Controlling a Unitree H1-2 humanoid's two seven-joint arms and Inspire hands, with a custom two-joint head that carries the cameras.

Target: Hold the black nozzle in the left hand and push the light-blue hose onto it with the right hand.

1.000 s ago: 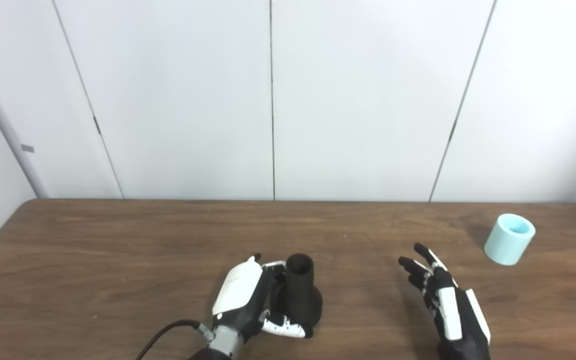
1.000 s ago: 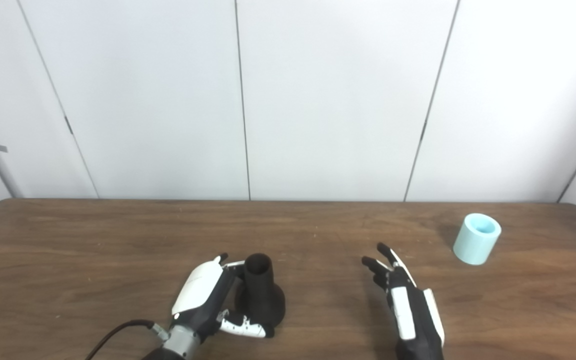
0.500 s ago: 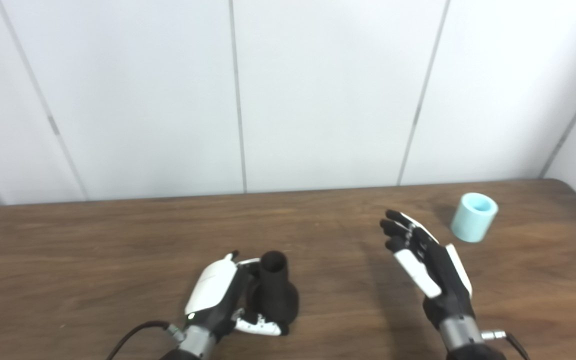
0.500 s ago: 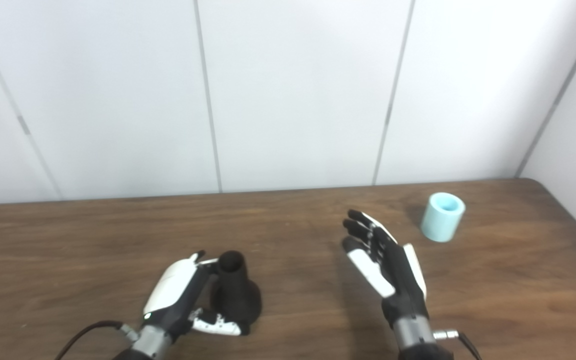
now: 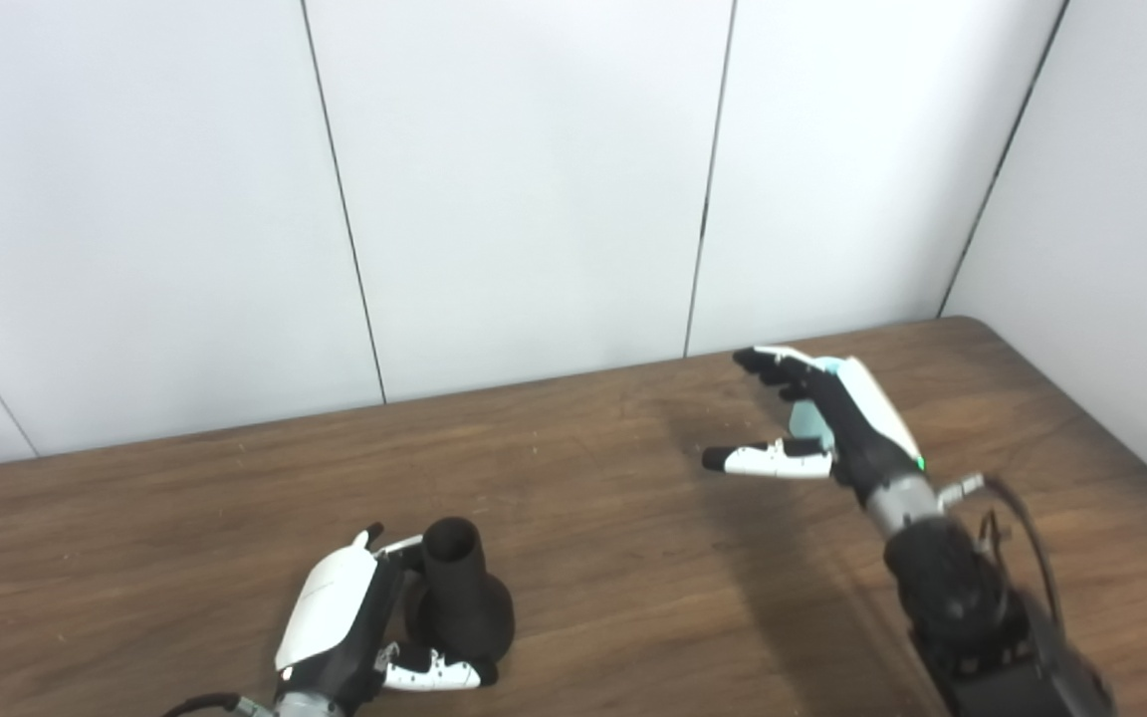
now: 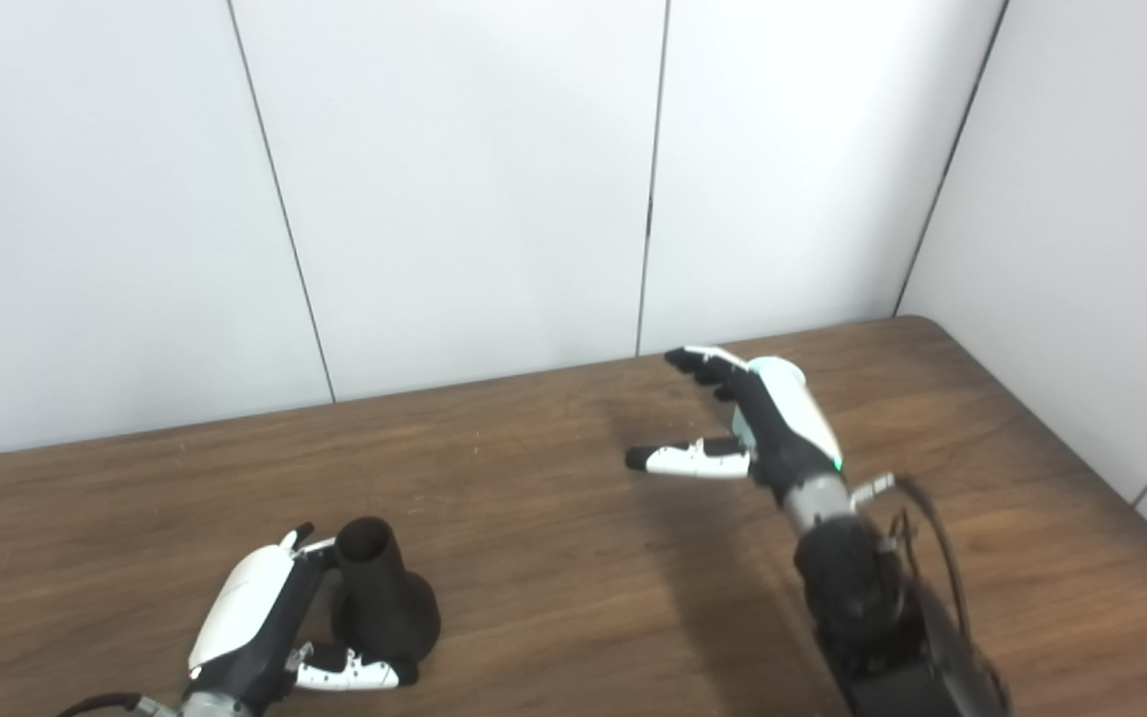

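The black nozzle (image 5: 459, 597) stands upright on the wooden table (image 5: 583, 498), wide base down and open neck up, near the front left. My left hand (image 5: 335, 622) is shut on it, with fingers behind the neck and the thumb across the front of the base. My right hand (image 5: 832, 423) is open near the far right of the table, fingers spread and thumb stretched to the left. It hovers in front of the light-blue hose (image 5: 809, 423), hiding all but a sliver of it between thumb and fingers. I cannot tell whether the hand touches the hose.
The table's rounded far-right corner (image 5: 972, 324) and right edge lie close to the right hand, with white wall panels (image 5: 534, 199) directly behind. A cable (image 5: 1027, 538) loops off the right wrist.
The camera has swung to the right. My right hand has reached forward and right, over to the light-blue hose, which it now covers. The left hand keeps its hold on the nozzle.
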